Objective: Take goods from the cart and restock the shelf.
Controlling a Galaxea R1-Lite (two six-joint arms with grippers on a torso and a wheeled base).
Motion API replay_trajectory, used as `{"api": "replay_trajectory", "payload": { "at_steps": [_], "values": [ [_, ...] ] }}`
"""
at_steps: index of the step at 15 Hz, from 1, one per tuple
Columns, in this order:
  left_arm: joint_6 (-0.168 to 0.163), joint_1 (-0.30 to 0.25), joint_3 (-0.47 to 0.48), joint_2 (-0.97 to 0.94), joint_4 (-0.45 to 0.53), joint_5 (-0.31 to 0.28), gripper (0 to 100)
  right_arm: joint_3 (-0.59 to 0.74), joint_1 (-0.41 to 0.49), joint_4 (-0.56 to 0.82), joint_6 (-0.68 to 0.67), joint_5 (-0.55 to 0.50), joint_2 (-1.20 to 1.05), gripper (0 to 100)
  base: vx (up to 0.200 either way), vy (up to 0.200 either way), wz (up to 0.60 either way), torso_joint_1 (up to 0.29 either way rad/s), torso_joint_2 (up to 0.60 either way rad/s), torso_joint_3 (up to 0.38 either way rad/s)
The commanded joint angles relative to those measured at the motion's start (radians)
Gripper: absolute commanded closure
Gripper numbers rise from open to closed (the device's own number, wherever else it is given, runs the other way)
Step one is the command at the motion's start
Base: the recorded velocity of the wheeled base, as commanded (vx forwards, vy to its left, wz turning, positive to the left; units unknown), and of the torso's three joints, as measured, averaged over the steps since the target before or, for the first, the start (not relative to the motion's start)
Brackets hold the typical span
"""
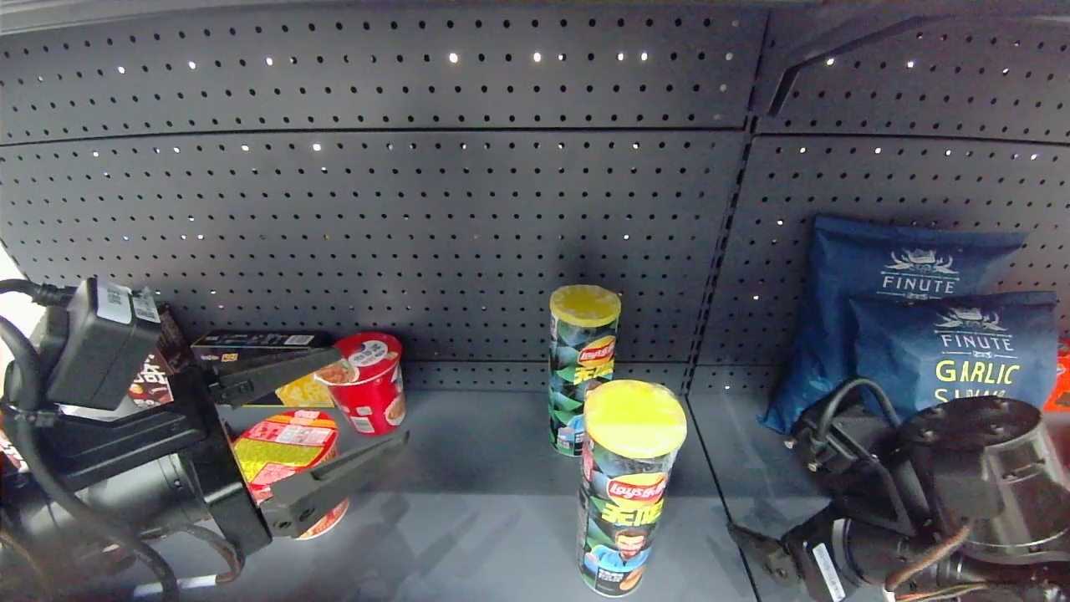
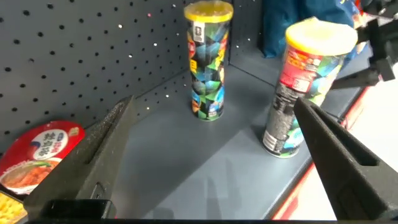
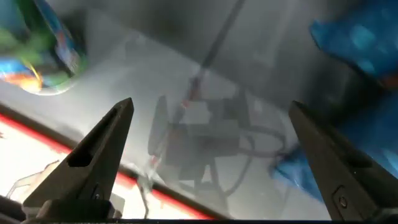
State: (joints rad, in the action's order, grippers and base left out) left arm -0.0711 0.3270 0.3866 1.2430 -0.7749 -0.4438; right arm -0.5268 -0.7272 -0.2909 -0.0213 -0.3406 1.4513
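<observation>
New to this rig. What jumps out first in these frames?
Two yellow-lidded cans stand upright mid-shelf, the front chip can apart from the back chip can. The blue snack bags lean against the pegboard at the right. The open left gripper sits at the left end, near a noodle bowl and a red noodle cup.

Matte black arms (image 1: 961, 468) — tapered wedge fingers (image 1: 334, 481), looping black cables (image 1: 33, 292), white stickers (image 1: 117, 303) on one boxy housing (image 1: 88, 355).

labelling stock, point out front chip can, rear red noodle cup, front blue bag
front chip can (image 1: 634, 416), head view, lid
rear red noodle cup (image 1: 374, 405), head view, side
front blue bag (image 1: 961, 351), head view, front
</observation>
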Motion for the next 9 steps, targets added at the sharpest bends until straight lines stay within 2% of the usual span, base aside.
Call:
{"api": "replay_trajectory", "payload": {
  "at_steps": [1,9],
  "values": [
    [-0.001,0.000,-0.005,0.024,-0.003,0.001,0,-0.055,-0.026,-0.008,-0.016,0.005,0.078,0,0.000,0.000,0.00,0.000,0.00,0.000],
    [-0.003,-0.011,-0.012,0.044,-0.003,-0.001,0,-0.125,-0.067,-0.022,-0.040,-0.001,0.166,0,0.000,0.000,0.00,0.000,0.00,0.000]
  ]
}}
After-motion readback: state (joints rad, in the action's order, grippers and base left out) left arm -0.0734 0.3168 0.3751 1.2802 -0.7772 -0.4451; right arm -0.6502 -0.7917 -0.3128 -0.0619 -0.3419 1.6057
